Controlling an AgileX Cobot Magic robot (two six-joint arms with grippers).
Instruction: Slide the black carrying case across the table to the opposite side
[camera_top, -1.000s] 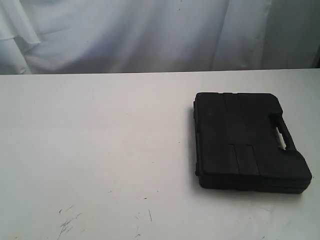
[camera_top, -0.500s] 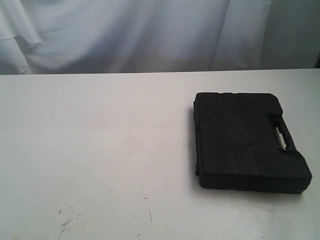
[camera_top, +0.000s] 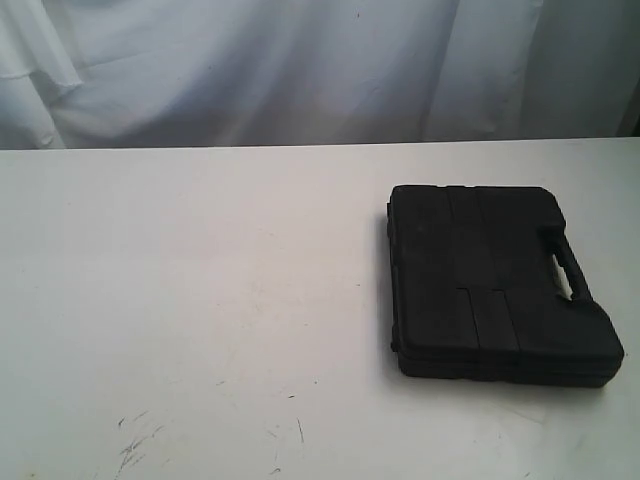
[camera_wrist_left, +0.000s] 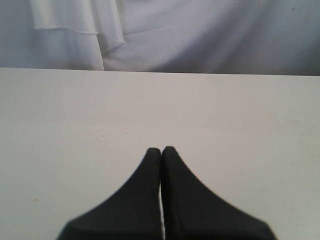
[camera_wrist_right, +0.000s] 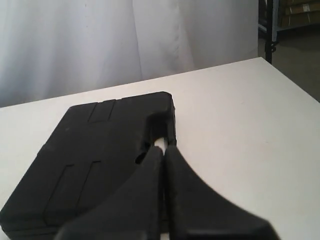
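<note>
On my exterior feed, the left half of the white table (camera_top: 200, 300) is bare apart from a cluster of dark scuff marks (camera_top: 135, 445) near the front edge. A white cloth (camera_top: 300, 70) hangs in folds behind the table's far edge.

Further right, the black carrying case (camera_top: 490, 285) lies flat on the tabletop, on the right side and close to the right edge. Its handle (camera_top: 568, 270) faces that right edge, and its lid is shut. The lid shows 2 raised ribs running from the far side and 2 shorter ones toward the near side.

From the left wrist camera I see the left gripper (camera_wrist_left: 161, 150) over plain tabletop. Its 2 black fingers (camera_wrist_left: 145, 190) are pressed together with only a hairline seam between them, and nothing is held between them. The case does not appear in this feed.

From the right wrist camera, the right gripper (camera_wrist_right: 164, 149) is drawn closed in the same way, its fingers (camera_wrist_right: 190, 195) meeting tip to tip with nothing pinched between them. The tips line up with the case's handle cut-out, where a sliver of white table shows through. I cannot tell from this angle whether the tips touch the case or hang apart from it. To the right of the case the table runs on bare to its corner, with dark floor beyond.
</note>
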